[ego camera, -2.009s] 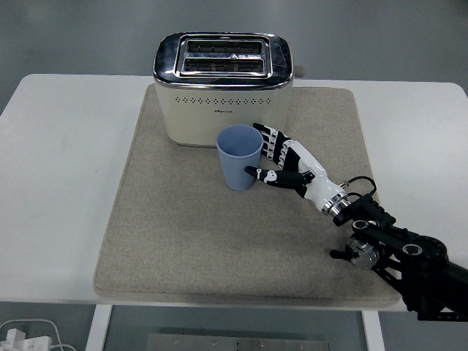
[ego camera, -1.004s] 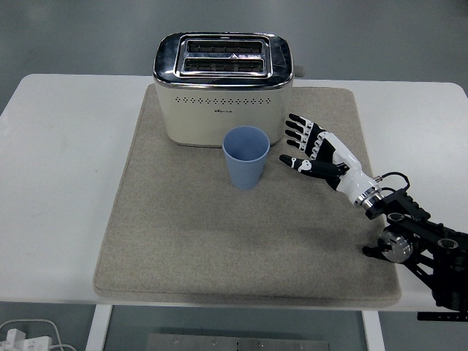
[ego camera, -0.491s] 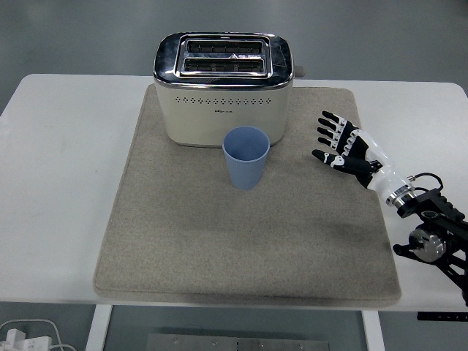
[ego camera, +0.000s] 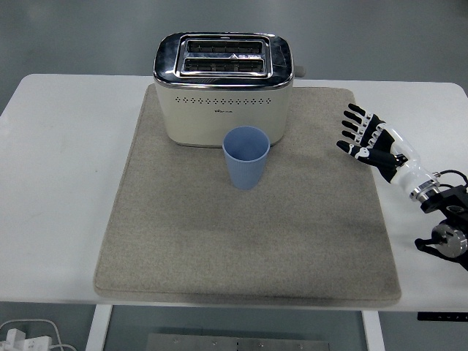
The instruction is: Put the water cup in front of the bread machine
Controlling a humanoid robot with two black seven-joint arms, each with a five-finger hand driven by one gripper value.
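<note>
Blue cup (ego camera: pixel 246 157) upright on the beige mat (ego camera: pixel 248 234), just in front of the toaster (ego camera: pixel 223 88), a little right of its middle; near its front wall, too close to tell whether touching. Placement looks done, judging by the layout.

Right hand (ego camera: pixel 368 140) over the mat's right edge, fingers spread wide, gripping nothing, well apart from the cup. No left hand anywhere in view.

Step in hand, by the look of it: clearing the arm away from the cup. To do it well:
- Keep the fingers spread and lifted, so as not to snag the mat.
- Move out to the right, toward the bare white table (ego camera: pixel 66 183), never back across the cup.
- Go smoothly; a light plastic cup probably tips at a small knock.
- Leave the cup as placed; no nudging needed.

Containers:
- Cup: mouth up, rim round and unbroken, inside plain blue, apparently empty; no liquid visible.
- Toaster: two slots on top, both open, no bread showing.
</note>
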